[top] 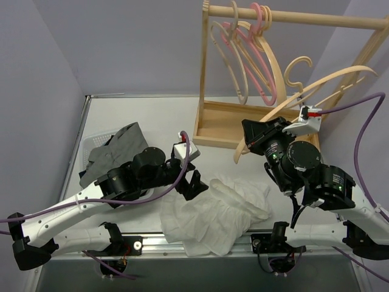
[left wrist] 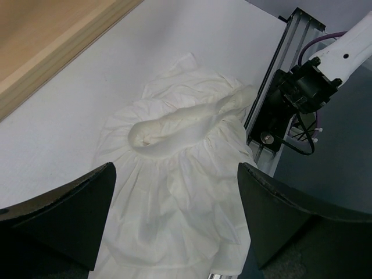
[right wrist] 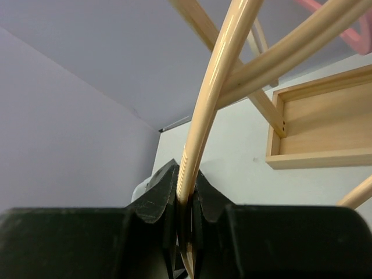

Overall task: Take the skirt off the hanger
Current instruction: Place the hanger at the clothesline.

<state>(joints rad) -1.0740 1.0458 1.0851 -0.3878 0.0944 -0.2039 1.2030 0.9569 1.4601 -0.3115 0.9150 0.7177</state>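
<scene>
the skirt (top: 121, 146) is off the hanger and lies at the front middle of the desk (top: 152, 112), a crumpled white heap of thin, gathered cloth with a waistband. the hanger (right wrist: 215, 81) is bare. it is pale, glossy wood, round in section and curved, with a ribbed stretch just where the right jaws pinch it, closed narrow on one arm near its end.

that grip looks like the weak spot. slick round wood held far from its middle could pivot or slide out, and the long free end with its hook could swing into the wooden rack (top: 292, 17) and the hangers on its rail.

the left jaws stand wide and empty well above the thin white skirt. if they drop lower, they could snag its gathered folds.
</scene>
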